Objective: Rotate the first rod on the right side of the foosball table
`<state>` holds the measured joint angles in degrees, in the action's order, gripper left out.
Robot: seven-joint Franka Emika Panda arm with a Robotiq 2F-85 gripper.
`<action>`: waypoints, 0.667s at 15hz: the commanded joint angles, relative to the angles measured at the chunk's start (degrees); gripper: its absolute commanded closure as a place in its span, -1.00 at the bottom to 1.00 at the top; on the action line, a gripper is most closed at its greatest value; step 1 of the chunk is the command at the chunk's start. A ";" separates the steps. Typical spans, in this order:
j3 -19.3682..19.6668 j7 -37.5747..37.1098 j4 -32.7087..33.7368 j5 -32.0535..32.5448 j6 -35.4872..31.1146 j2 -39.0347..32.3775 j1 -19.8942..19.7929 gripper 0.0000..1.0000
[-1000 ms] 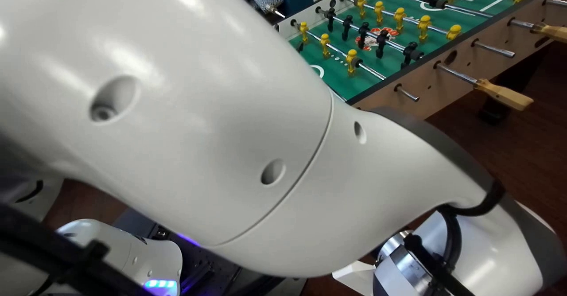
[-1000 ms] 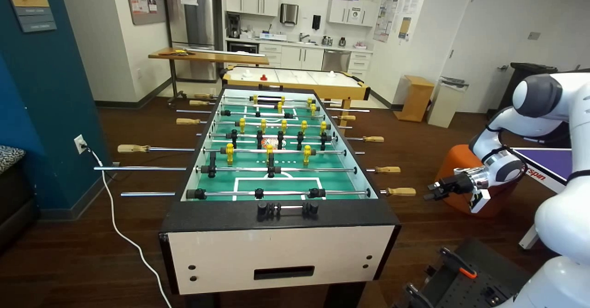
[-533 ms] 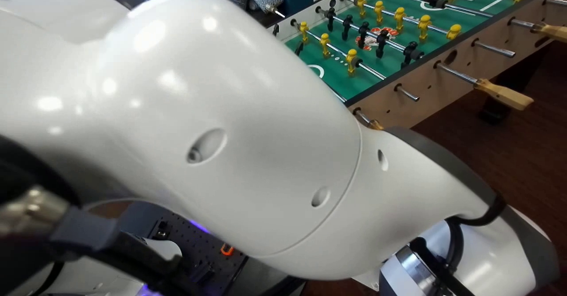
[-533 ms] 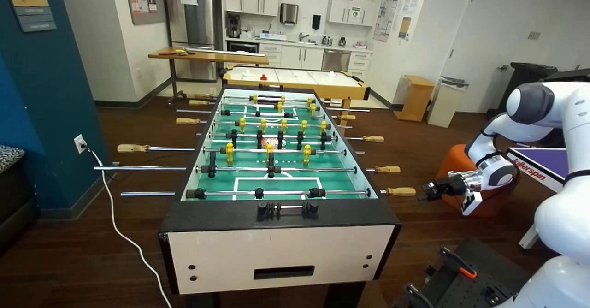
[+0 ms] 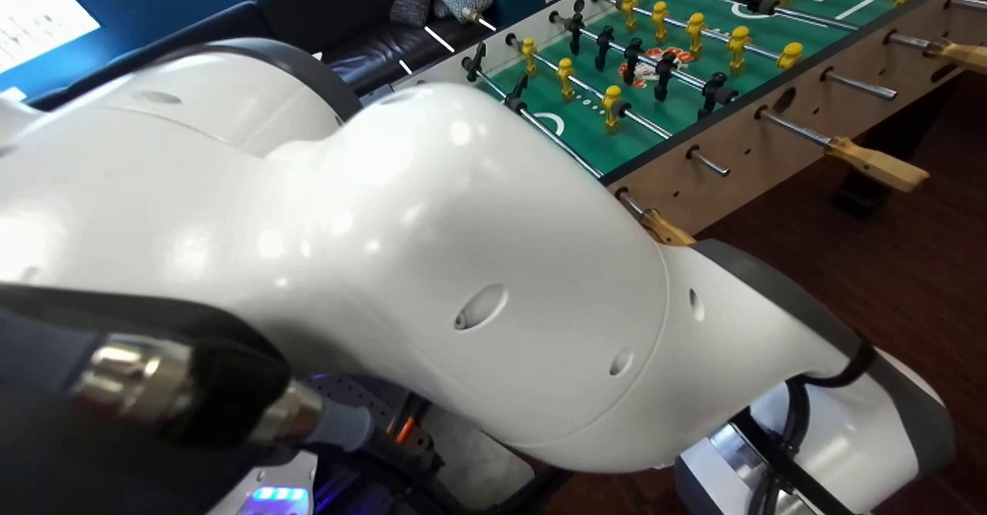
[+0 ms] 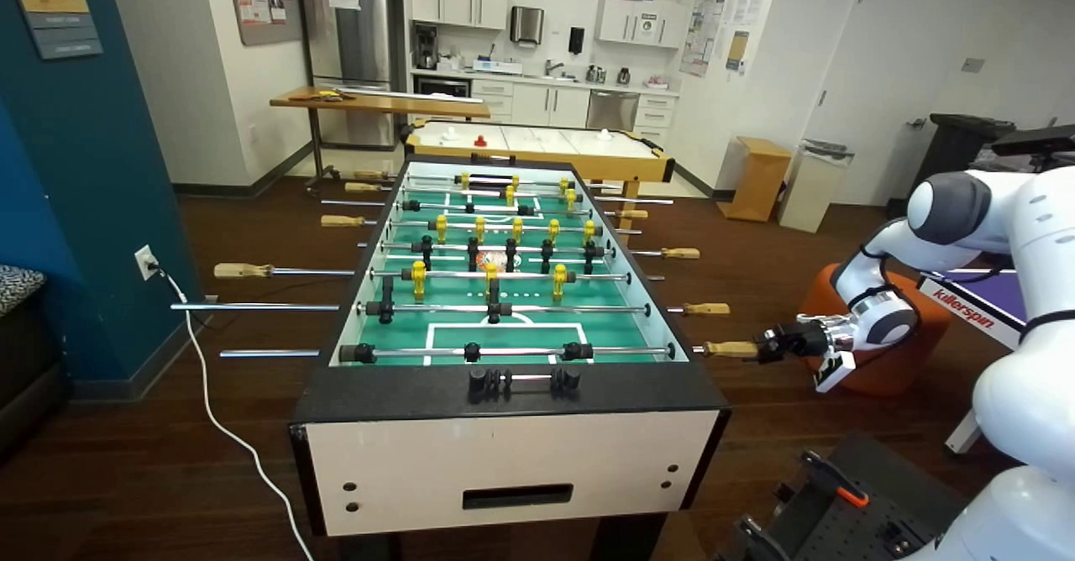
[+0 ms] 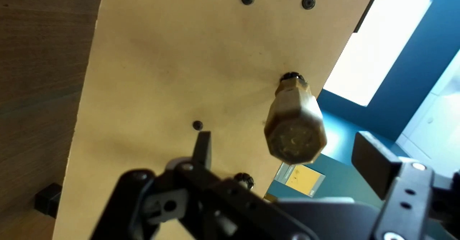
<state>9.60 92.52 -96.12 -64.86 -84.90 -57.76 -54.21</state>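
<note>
The foosball table [image 6: 512, 469] shows in both exterior views, with its light-wood side [image 5: 740, 187] in one of them. The nearest rod [image 6: 521, 351] ends in a tan wooden handle [image 6: 729, 349] on the right side. In the wrist view this handle [image 7: 294, 125] points at the camera, its octagonal end between the two fingers. My gripper [image 7: 284, 141] is open, with a gap on each side of the handle. In an exterior view the gripper [image 6: 762, 348] overlaps the handle's outer end. How deep the handle sits between the fingers is hard to tell.
Another handle [image 6: 705, 309] sticks out just beyond. A bare rod end [image 5: 709, 163] and a further handle [image 5: 875, 162] stick out along the side. An orange stool [image 6: 928, 351] and a purple-topped table [image 6: 991, 292] stand behind the arm. The black base [image 6: 873, 494] is below.
The arm has moved the gripper left, closing the gap to the handle's end. In an exterior view the arm has shifted down and right, uncovering the nearest rod and part of its handle.
</note>
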 commanded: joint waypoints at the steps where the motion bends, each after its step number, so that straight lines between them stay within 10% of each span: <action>1: 0.68 0.09 0.33 -0.58 0.50 -0.33 0.74 -1.00; 10: 0.42 0.90 -3.29 -1.88 -0.03 0.72 1.03 -1.00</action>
<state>9.65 92.52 -97.07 -64.98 -84.92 -58.16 -53.93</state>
